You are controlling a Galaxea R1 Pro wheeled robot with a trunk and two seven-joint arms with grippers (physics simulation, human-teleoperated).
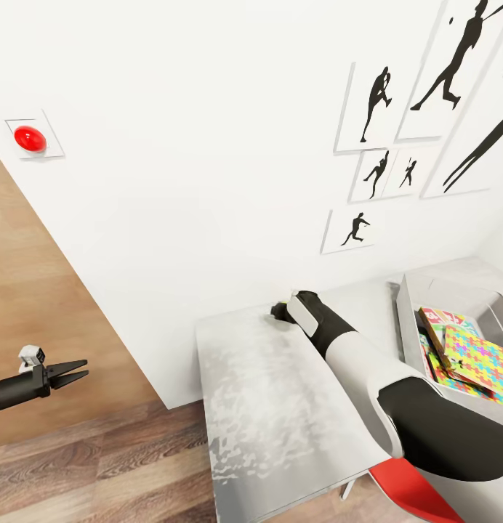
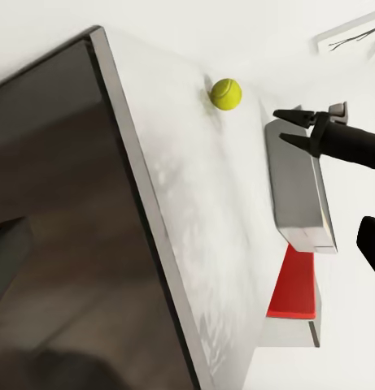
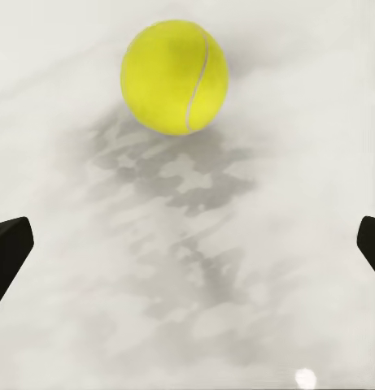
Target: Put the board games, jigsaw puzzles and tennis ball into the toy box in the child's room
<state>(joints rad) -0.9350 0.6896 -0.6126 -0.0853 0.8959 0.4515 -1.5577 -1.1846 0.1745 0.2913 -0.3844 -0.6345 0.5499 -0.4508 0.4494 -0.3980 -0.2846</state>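
Tennis ball (image 3: 174,76) upper centre in right wrist view, loose on table (image 1: 266,407), ahead of wide-open empty right gripper (image 3: 187,252); probably light, springy, prone to rolling, so pinching across widest middle looks best; left gripper (image 1: 70,373) open, empty.

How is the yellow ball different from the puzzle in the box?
The ball is round and plain yellow-green; the puzzle is a flat square in many colours. The ball sits alone on the bare table; the puzzle lies tilted in the toy box on other toys. Both are toys.
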